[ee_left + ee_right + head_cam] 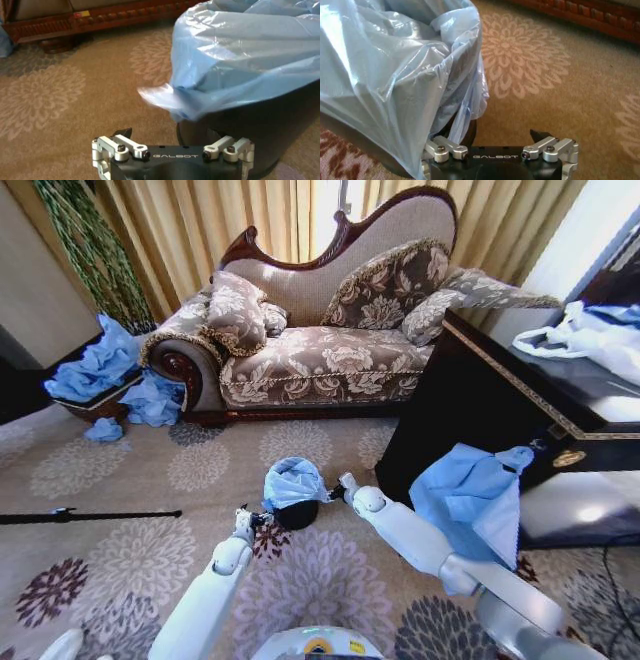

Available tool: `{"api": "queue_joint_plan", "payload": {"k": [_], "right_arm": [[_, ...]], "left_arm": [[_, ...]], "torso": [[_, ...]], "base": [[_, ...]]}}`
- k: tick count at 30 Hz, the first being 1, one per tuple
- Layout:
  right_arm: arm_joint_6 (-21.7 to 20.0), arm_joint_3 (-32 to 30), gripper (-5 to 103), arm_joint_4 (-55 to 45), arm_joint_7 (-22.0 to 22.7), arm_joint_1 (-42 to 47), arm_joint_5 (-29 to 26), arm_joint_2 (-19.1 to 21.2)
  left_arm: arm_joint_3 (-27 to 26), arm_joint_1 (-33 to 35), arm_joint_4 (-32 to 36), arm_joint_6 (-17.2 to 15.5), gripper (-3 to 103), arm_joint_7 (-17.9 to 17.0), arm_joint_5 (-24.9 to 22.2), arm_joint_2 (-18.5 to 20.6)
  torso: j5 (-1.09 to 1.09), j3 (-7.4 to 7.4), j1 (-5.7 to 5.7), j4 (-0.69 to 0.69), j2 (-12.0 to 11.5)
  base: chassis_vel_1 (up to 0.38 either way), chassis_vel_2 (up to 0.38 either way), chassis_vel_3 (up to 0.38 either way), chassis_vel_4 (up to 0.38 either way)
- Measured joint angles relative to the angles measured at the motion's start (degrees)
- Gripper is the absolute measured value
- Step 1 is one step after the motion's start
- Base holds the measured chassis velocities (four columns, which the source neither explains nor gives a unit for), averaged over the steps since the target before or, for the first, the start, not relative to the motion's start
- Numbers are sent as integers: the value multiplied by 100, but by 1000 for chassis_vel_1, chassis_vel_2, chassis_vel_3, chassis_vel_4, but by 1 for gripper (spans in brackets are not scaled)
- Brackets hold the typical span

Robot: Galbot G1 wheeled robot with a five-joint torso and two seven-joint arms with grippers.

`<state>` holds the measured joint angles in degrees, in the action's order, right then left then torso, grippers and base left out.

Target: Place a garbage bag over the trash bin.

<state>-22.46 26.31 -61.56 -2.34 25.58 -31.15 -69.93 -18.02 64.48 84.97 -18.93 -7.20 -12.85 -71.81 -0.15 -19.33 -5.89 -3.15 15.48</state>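
Note:
The small black trash bin (298,515) stands on the patterned carpet in front of me. The light blue garbage bag (293,480) sits over its mouth, its edge folded down over the rim (235,86) and bunched on top. My left gripper (256,520) is low beside the bin's left side and open (150,131), a loose flap of the bag hanging just beyond it. My right gripper (338,488) is at the bin's right side, also open (496,132); the bag's hanging edge (465,108) drapes over one of its fingers.
A carved floral sofa (320,350) stands behind the bin. A dark cabinet (470,410) rises close on the right, with a larger blue plastic sheet (470,495) hanging on it and white bags (590,335) on top. Blue bags (100,365) are piled at left; a black rod (90,516) lies on the carpet.

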Motion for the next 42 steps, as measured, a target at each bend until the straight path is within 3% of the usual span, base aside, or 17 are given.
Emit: {"api": "queue_joint_plan", "payload": {"k": [12,20,25,28,33,42], "right_arm": [[-30,226,100,-532,180,106,49,204],[91,262,100,-534,384,259,436,149],[62,186,100,-651,769,315,306,86],[60,270,100,-764,803,298,385,155],[-16,410,100,-1020,1246,325,593,158],[-1,286,100,-1270,1918,336,238,170]], "left_arm": [[5,-4,24,-76,100,84,-1,20],[9,-90,-34,-86,100,86,-16,24],[18,-102,-49,-87,100,79,-22,14],[19,-118,-66,-87,100,80,-23,6],[26,-165,-83,-92,100,79,-31,-25],[-10,-98,-74,-44,100,65,-43,-38]], "torso": [[0,0,-1,0,0],[0,0,-1,1,0],[0,0,0,0,0],[-1,0,0,0,0],[-1,0,0,-1,0],[0,0,0,0,0]], "base": [[0,0,0,0],[0,0,0,0],[0,0,0,0],[0,0,0,0],[0,0,0,0],[0,0,0,0]]}}
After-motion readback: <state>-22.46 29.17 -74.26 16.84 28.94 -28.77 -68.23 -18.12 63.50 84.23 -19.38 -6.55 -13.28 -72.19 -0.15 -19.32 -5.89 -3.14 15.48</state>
